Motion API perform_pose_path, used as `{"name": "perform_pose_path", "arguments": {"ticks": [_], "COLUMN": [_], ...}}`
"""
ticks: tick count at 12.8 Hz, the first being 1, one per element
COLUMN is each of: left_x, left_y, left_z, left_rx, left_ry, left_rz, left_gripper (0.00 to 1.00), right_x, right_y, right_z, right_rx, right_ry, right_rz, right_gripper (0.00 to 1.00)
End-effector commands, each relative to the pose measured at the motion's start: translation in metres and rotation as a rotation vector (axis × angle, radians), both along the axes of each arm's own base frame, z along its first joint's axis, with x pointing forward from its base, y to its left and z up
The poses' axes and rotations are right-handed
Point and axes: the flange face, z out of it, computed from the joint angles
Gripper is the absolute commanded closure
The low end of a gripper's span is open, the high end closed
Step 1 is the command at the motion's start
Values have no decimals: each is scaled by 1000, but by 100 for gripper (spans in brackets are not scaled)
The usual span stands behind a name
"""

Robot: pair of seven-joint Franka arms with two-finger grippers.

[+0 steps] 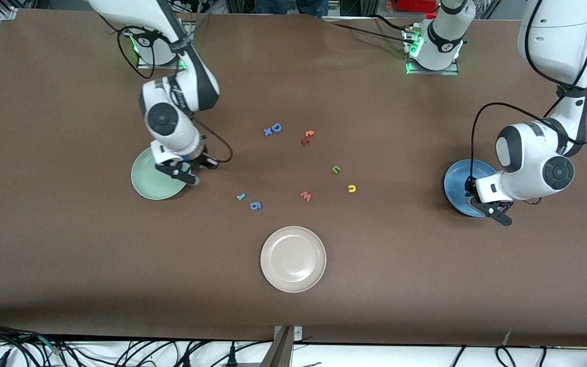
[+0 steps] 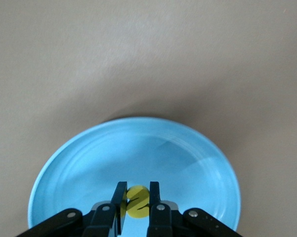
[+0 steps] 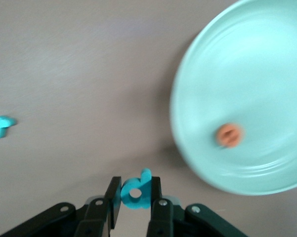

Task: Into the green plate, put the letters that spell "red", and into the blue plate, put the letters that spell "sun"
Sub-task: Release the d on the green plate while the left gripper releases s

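My left gripper is shut on the yellow "s" and holds it over the blue plate, which lies at the left arm's end of the table. My right gripper is shut on the teal "d", low over the table just beside the green plate's rim. In that plate lies the orange "e". The teal "r" lies on the table, also seen in the right wrist view. The green "n" and the yellow "u" lie mid-table.
A cream-white plate sits nearest the front camera. Loose letters lie mid-table: a blue "D", a small blue one, an orange one, a dark red one, a red "w", a blue "6".
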Motion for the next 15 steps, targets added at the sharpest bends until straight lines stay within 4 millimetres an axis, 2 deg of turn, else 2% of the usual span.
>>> {"name": "perform_pose_path", "arguments": {"ticks": [1, 3, 4, 5, 6, 7, 8, 9, 10, 11, 12, 15], "left_x": [-11, -12, -12, -11, -9, -6, -2, 5, 8, 10, 8, -1], "left_y": [11, 14, 13, 12, 11, 7, -2, -25, -55, -84, -112, -186], "left_z": [1, -6, -9, -8, -5, 0, 10, 21, 26, 29, 33, 42], "left_rx": [-36, -33, -31, -29, -28, -30, -36, -49, -69, -83, -92, -93], "left_ry": [11, 22, 25, 21, 15, 5, -16, -38, -48, -53, -55, -50], "left_rz": [-2, 5, 9, 15, 12, 0, -10, -43, -82, -108, -112, -11], "left_gripper": [82, 79, 71, 46, 15, 0, 0, 0, 0, 0, 0, 0], "right_x": [0, 2, 2, -1, -2, -2, 0, 0, 1, 1, 3, 6], "right_y": [-56, -93, -107, -112, -116, -119, -121, -123, -123, -126, -132, -126], "right_z": [6, 3, -5, -13, -23, -33, -39, -46, -54, -58, -58, -39], "right_rx": [7, 7, 1, -4, -15, -29, -37, -47, -58, -64, -65, -41], "right_ry": [36, 42, 44, 29, 23, 21, 11, 9, -5, -1, 1, -5], "right_rz": [74, 125, 134, 138, 135, 133, 134, 134, 138, 132, 121, 124], "right_gripper": [87, 87, 87, 87, 86, 84, 82, 81, 75, 23, 0, 0]}}
